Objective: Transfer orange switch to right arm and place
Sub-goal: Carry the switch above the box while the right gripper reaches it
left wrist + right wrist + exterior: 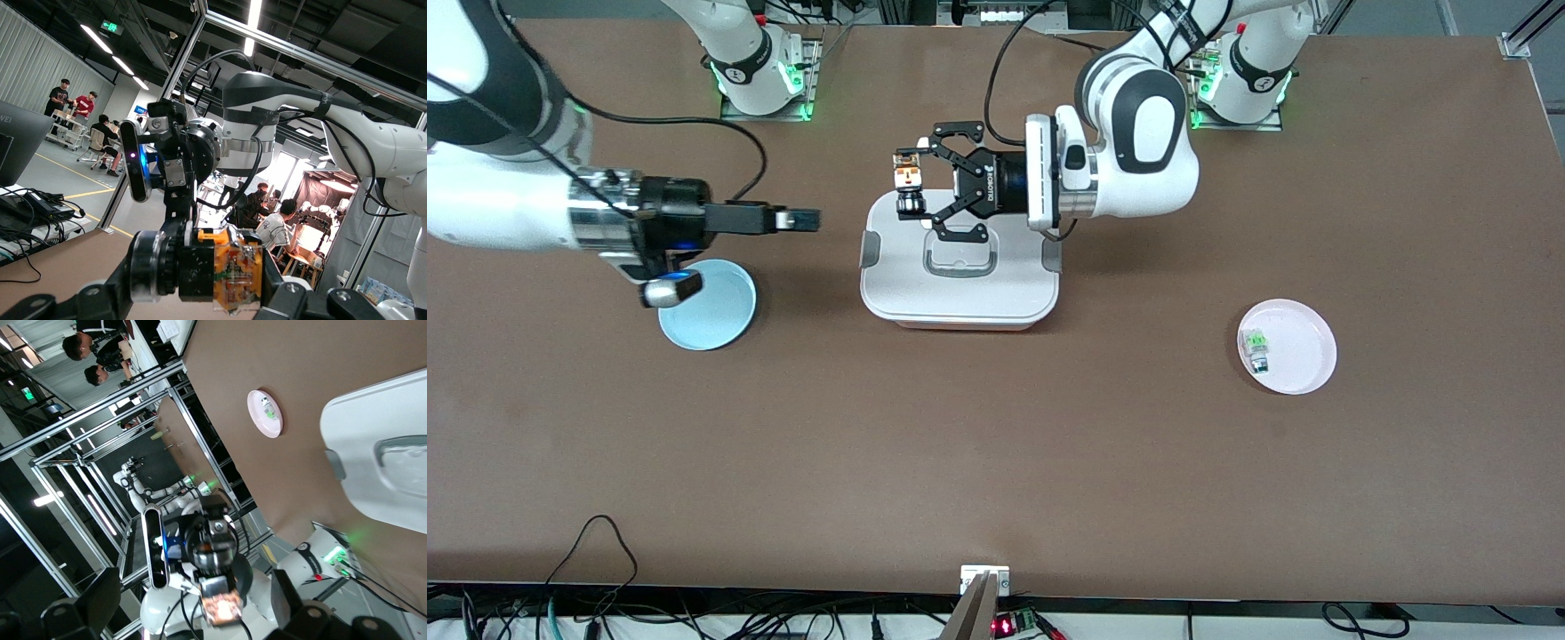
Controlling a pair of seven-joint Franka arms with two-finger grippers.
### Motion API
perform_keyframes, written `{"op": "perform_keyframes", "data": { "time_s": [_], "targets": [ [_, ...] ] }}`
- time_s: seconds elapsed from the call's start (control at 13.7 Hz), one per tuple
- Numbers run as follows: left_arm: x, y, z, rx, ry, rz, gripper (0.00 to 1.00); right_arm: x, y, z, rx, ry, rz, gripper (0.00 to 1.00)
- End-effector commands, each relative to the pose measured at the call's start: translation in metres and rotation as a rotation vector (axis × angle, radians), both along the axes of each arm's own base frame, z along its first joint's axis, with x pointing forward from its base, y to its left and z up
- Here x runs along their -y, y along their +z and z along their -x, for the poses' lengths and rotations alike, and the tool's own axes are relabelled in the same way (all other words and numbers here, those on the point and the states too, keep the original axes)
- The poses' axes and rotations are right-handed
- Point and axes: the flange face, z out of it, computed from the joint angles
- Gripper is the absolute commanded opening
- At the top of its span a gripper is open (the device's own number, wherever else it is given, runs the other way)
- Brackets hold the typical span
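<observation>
Orange switch: the orange switch (908, 182) is up in the air, over the edge of the white box lid (960, 267) that is closest to the robot bases. It is turned on its side.

Left claw: the left claw (921, 184) is clenched on the orange switch and holds it out toward the right arm's end of the counter (996, 462).

Right claw: the right claw (805, 219) hangs in the air above bare counter, between the blue dish (720, 316) and the white box lid. It points at the switch but is well apart from it. In the right wrist view its fingers (100, 597) stand wide, so it is released and holds nothing.

Step in hand: the hand-over looks set up but not done. One arm offers, the other is not there yet.

Next move: the right claw likely needs to slide in line with the switch, close on a free part of it, and only then should the left claw let go.

Other things: a pink dish (1303, 351) with a small green switch (1256, 348) sits near the left arm's end.
</observation>
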Motion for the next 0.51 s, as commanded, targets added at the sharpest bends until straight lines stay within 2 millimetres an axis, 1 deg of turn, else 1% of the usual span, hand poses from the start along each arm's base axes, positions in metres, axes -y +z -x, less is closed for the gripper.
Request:
{"op": "perform_keyframes", "data": {
  "time_s": [0.0, 0.22, 0.44],
  "targets": [
    [0.009, 0.016, -0.001, -0.024, 0.029, 0.015, 0.00, -0.030, -0.009, 0.017, -0.042, -0.033, -0.038, 1.00],
    [0.011, 0.016, -0.001, -0.029, 0.032, 0.008, 0.00, -0.037, -0.023, 0.027, -0.062, -0.018, -0.043, 1.00],
    [0.011, 0.016, -0.001, -0.029, 0.032, 0.008, 0.00, -0.039, -0.017, 0.040, -0.064, -0.006, -0.037, 1.00]
  ]
}}
